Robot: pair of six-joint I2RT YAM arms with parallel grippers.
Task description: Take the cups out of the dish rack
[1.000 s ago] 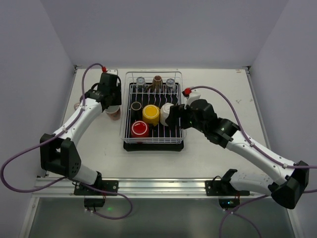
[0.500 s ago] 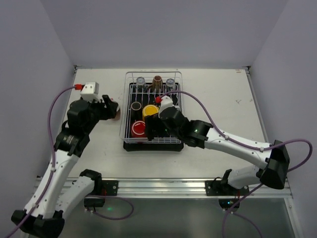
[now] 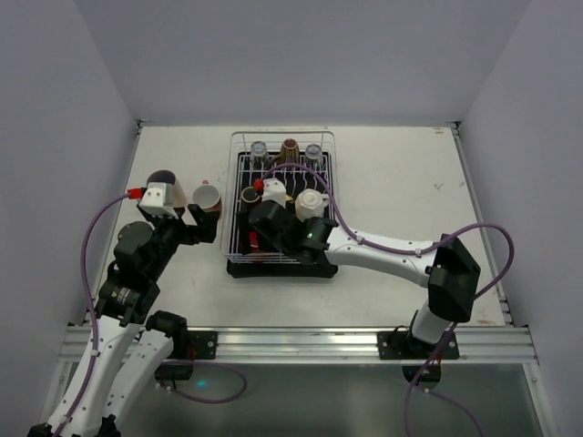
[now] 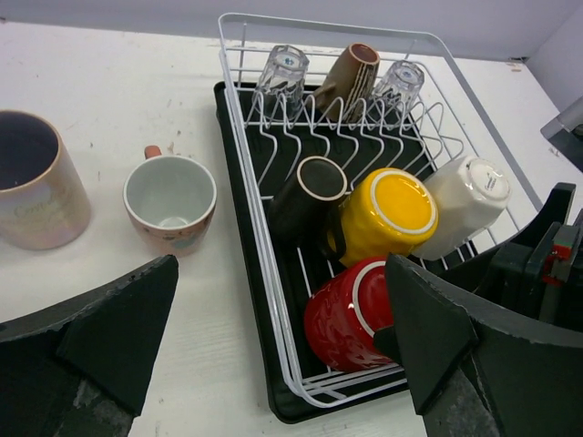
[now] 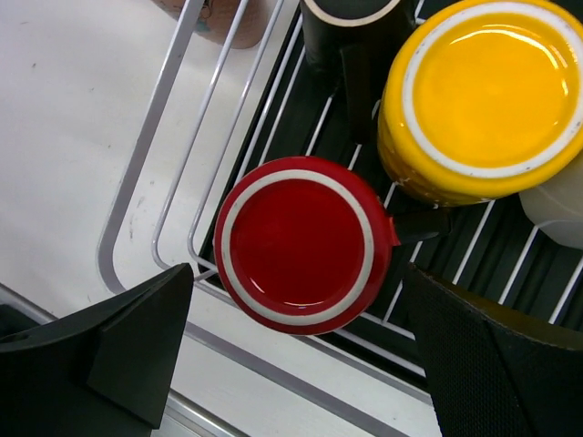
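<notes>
1. the red cup (image 5: 301, 241) is sitting base-up in the near-left corner of the dish rack (image 3: 281, 134), showing glossy red with a white ring round its base. the yellow cup (image 5: 492, 86) is crowding in just beside it, also base-up.
2. the left wrist view is giving us more of the rack: a white cup (image 4: 465, 205) and a black cup (image 4: 305, 196) mid-rack, and a brown cup (image 4: 351, 77) between two clear glasses (image 4: 281, 77) at the far end. a pink cup (image 4: 170, 200) is standing upright just left of the rack.
3. the right arm is stretching across the rack, with the right gripper (image 5: 293, 291) hanging over the red cup, fingers spread wide and clamping nothing.
4. the left arm is folding up left of the rack. the left gripper (image 4: 281, 309) is gaping, holding nothing.
</notes>
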